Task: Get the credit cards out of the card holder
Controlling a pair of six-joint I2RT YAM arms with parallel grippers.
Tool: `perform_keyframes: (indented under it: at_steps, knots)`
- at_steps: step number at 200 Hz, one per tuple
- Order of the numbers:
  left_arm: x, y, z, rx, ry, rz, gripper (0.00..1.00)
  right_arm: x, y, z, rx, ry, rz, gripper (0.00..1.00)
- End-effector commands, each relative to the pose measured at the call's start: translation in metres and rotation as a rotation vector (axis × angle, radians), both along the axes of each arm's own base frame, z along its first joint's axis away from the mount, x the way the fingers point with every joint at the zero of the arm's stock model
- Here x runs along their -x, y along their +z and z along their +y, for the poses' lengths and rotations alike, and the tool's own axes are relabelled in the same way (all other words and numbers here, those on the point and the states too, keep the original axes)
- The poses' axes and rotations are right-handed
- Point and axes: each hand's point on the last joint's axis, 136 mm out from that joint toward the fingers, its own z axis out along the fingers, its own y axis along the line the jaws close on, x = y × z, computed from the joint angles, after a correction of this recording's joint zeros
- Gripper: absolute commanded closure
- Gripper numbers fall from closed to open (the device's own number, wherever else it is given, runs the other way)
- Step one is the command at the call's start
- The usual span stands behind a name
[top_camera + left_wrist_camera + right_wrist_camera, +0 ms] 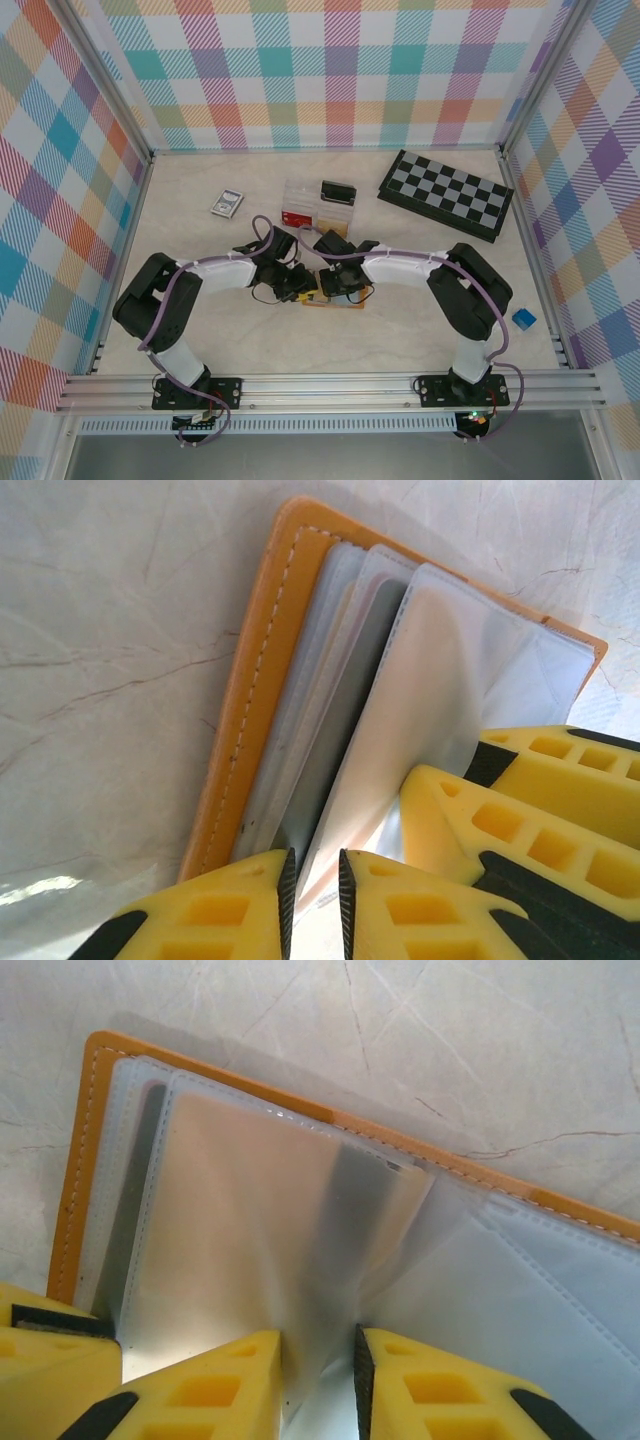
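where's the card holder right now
Top view: the card holder lies open near the middle of the table, between the left gripper and right gripper, just nearer than the clear plastic box.

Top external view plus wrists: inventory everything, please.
Black-and-grey chessboard: one, far right.
Clear plastic box: one, red and yellow contents, far centre.
Small black case: one, in the far right part of that box.
Small flat grey-white pack: one, left of that box.
Small blue cube: one, right edge.
Orange-tan folding card holder: one, open, clear sleeves, centre.
Marble-look table: one, pale.
Left hand: one, yellow fingers, narrow gap around a sleeve.
Right hand: one, yellow, likewise.
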Motion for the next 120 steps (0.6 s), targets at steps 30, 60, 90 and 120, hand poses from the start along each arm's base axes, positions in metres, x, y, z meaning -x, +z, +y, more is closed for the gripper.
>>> perform_keyframes:
  at_steps: [30, 60, 90, 120]
  knots:
    - [-0.001, 0.001, -0.011, 0.029, -0.018, 0.006, 0.79, 0.017, -0.022, -0.016, 0.032, -0.001, 0.088, 0.75]
    - [-0.001, -0.001, -0.013, 0.037, -0.023, 0.011, 0.79, 0.016, -0.020, -0.013, 0.000, -0.006, 0.092, 0.75]
    - [-0.001, 0.001, -0.015, 0.050, -0.029, 0.005, 0.79, 0.015, -0.014, -0.008, -0.071, -0.008, 0.098, 0.75]
    - [-0.003, 0.004, -0.019, 0.074, -0.037, 0.000, 0.80, 0.014, -0.007, -0.003, -0.132, -0.006, 0.102, 0.74]
